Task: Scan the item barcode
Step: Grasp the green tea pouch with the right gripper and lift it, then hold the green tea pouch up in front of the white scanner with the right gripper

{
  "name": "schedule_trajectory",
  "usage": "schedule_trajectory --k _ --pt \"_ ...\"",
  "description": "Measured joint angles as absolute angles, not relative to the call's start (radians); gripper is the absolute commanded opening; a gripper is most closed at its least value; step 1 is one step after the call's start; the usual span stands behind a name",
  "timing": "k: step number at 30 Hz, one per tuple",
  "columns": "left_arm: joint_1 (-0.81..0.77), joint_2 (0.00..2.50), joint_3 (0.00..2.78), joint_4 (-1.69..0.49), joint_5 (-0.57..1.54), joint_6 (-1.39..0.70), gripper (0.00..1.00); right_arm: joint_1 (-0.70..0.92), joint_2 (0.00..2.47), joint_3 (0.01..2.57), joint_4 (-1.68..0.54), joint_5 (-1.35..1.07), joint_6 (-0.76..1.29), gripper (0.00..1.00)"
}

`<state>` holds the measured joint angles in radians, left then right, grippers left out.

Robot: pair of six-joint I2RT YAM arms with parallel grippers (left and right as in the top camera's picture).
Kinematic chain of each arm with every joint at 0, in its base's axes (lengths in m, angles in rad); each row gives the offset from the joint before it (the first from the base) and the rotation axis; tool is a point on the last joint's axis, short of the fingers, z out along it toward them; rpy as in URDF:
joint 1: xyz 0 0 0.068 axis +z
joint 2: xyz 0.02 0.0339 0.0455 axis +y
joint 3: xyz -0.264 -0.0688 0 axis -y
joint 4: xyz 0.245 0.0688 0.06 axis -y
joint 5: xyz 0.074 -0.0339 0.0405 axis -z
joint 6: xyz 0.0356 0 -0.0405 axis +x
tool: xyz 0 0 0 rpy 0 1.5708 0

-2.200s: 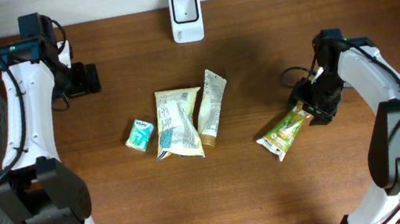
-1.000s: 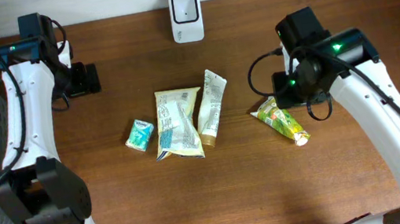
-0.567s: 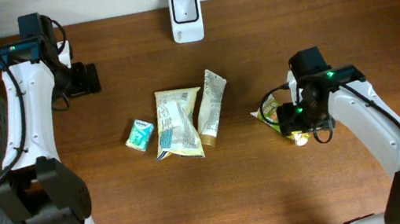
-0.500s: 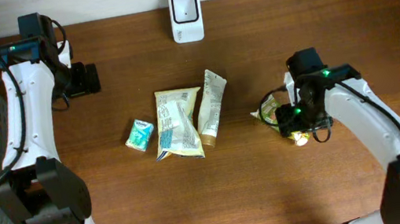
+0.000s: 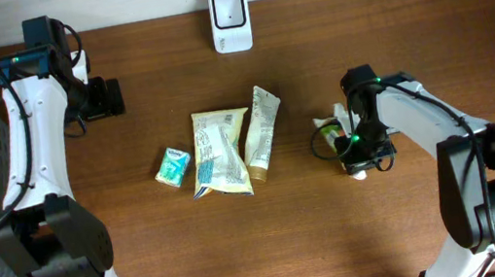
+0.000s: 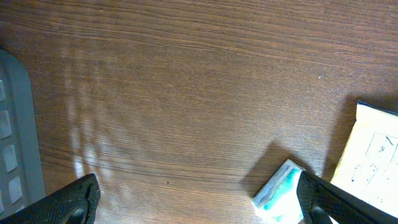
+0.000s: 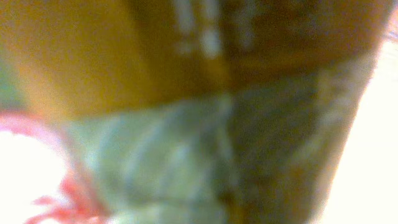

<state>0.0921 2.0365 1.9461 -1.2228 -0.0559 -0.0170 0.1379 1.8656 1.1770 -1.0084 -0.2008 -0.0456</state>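
Right claw (image 5: 352, 148) closed on the green-and-yellow foil snack pouch (image 5: 329, 131) — light, limp, slippery; we judge a flat sealed edge the best hold — left claw (image 5: 106, 98) open.

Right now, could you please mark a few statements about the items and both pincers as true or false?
1. The left pincer is open and empty. True.
2. The right pincer is shut on the green packet. True.
3. The white scanner lies between the tube and the yellow pouch. False: it stands at the far edge of the table, away from both.
4. The teal packet lies on top of the yellow pouch. False: it lies beside the pouch, on the wood.
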Motion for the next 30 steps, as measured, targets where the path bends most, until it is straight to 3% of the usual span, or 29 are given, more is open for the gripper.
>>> schedule_trajectory --k 4,7,13,16,20,22,26,30 --pt "0.092 2.037 1.946 -1.223 -0.056 -0.017 0.99 0.138 1.866 1.183 -1.056 -0.699 -0.328 0.04" --pt "0.092 2.037 1.946 -1.222 -0.056 -0.017 0.99 0.138 1.871 1.266 -1.263 -0.965 -0.482 0.04" --pt "0.092 2.037 1.946 -1.224 -0.056 -0.017 0.99 0.138 1.878 1.681 -1.603 -1.08 -0.589 0.04" --pt "0.092 2.037 1.946 -1.222 -0.056 -0.017 0.99 0.138 1.877 1.748 -1.62 -1.085 -0.599 0.04" --pt "0.092 2.037 1.946 -1.223 -0.056 -0.017 0.99 0.138 1.877 1.748 -1.596 -1.041 -0.6 0.04" --pt "0.092 2.037 1.946 -1.222 -0.056 -0.017 0.99 0.138 1.877 1.748 -1.52 -0.906 -0.569 0.04" --pt "0.092 2.037 1.946 -1.224 -0.055 -0.017 0.99 0.2 1.874 1.609 -1.206 -0.377 -0.173 0.04" --pt "0.092 2.037 1.946 -1.225 -0.056 -0.017 0.99 0.249 1.885 1.299 -0.912 -0.176 -0.058 0.05"
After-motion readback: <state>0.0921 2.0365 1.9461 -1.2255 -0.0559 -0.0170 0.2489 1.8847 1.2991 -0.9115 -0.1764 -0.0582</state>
